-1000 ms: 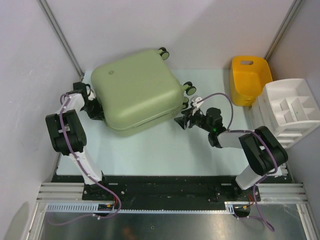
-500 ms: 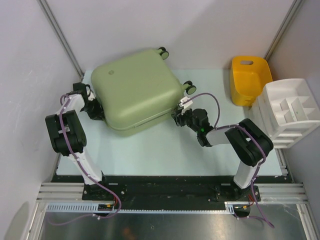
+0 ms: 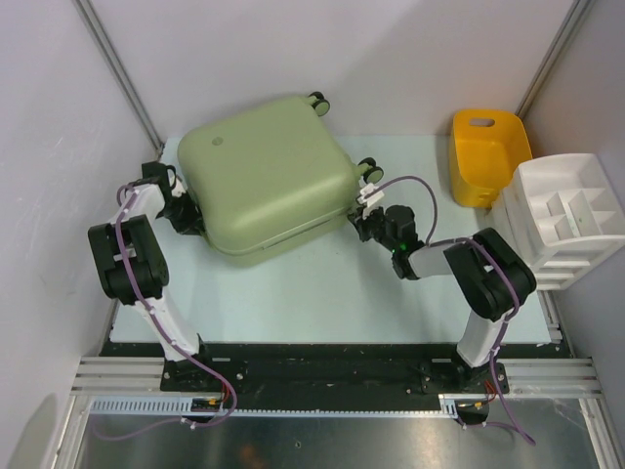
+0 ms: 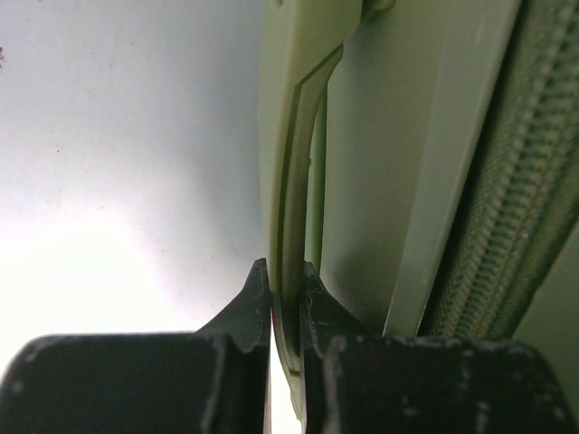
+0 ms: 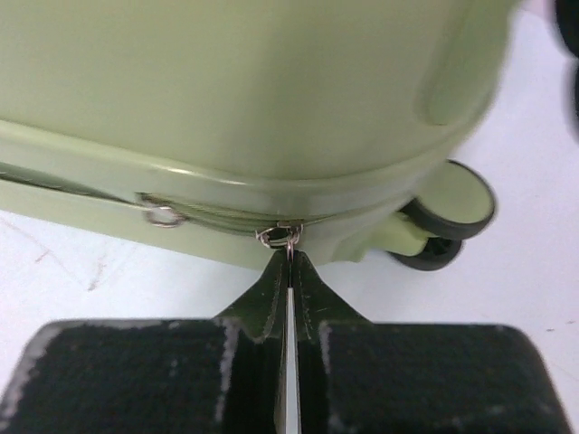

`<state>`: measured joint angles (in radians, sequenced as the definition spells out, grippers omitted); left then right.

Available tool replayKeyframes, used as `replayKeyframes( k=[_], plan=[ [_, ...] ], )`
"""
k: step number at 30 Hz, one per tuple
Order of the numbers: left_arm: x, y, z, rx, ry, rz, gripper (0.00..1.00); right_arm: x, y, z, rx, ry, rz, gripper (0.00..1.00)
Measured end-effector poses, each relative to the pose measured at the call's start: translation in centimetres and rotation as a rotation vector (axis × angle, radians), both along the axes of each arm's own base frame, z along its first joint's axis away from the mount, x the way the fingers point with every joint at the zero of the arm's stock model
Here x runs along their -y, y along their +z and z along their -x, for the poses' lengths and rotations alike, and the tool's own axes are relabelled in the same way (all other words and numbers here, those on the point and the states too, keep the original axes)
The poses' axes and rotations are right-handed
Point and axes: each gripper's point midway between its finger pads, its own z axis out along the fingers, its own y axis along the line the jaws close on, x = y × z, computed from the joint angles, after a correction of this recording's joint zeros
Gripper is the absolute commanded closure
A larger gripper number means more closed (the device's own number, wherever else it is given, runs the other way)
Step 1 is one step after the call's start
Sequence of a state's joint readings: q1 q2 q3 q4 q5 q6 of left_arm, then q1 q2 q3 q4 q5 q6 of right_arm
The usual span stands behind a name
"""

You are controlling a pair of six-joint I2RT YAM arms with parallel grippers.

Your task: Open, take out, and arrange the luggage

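Note:
The pale green luggage (image 3: 264, 176) lies flat and zipped at the back left of the table, its small wheels (image 3: 369, 171) pointing right. My left gripper (image 3: 191, 217) is at its left side, shut on the thin green side handle (image 4: 294, 208), which passes between the fingertips (image 4: 261, 289). The zipper track (image 4: 507, 235) runs beside that handle. My right gripper (image 3: 359, 223) presses against the right front side, shut on a small metal zipper pull (image 5: 289, 237). A second pull ring (image 5: 165, 215) hangs further left on the seam. One wheel (image 5: 450, 212) shows just to the right of the fingers.
A yellow plastic tub (image 3: 488, 156) stands at the back right, and a white divided organizer tray (image 3: 566, 220) sits beside it at the right edge. Slanted metal posts (image 3: 117, 68) rise behind the table's corners. The arm bases are mounted on the near rail (image 3: 322, 371).
My right gripper moved left up to the luggage's seam and went from open to shut on the zipper pull. The left gripper and the luggage have stayed put.

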<state>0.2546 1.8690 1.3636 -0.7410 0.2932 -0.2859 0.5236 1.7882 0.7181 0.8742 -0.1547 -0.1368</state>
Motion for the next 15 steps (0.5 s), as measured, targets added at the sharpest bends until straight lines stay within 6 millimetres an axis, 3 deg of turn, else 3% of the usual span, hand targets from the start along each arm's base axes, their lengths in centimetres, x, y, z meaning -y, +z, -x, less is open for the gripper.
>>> replayKeyframes(
  k=[4, 9, 15],
  plan=[
    [0.0, 0.0, 0.0, -0.006, -0.004, 0.005, 1.00, 2.0, 0.6, -1.4, 0.012, 0.014, -0.006, 1.00],
    [0.6, 0.0, -0.7, -0.014, -0.031, 0.032, 1.00, 3.2, 0.7, -1.7, 0.022, 0.108, -0.007, 1.00],
    [1.0, 0.1, -3.1, 0.007, -0.120, 0.023, 1.00, 4.1, 0.6, -2.6, 0.067, 0.228, 0.008, 1.00]
  ],
)
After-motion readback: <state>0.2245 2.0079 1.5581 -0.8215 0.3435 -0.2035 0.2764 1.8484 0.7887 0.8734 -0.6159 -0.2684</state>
